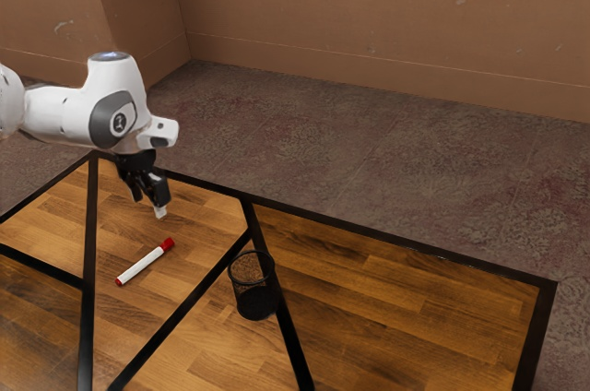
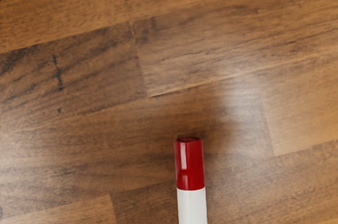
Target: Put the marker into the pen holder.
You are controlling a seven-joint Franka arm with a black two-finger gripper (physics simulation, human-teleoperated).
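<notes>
Nearest the wrist camera, the capped marker [image 2: 191, 206] lies flat, its long axis slanting, glossy red cap [image 2: 189, 166] toward the side where the black two-finger gripper [image 1: 149, 206] hangs above, fingers apart and empty; the grasp should close across the smooth white barrel. To the marker's right in the exterior view, a round wire-mesh pen holder [image 1: 253, 295] stands upright on wood-plank tabletop [image 1: 415, 290].

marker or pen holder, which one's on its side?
The marker, white with red ends: it lies flat, while the black mesh pen holder stands upright.
</notes>
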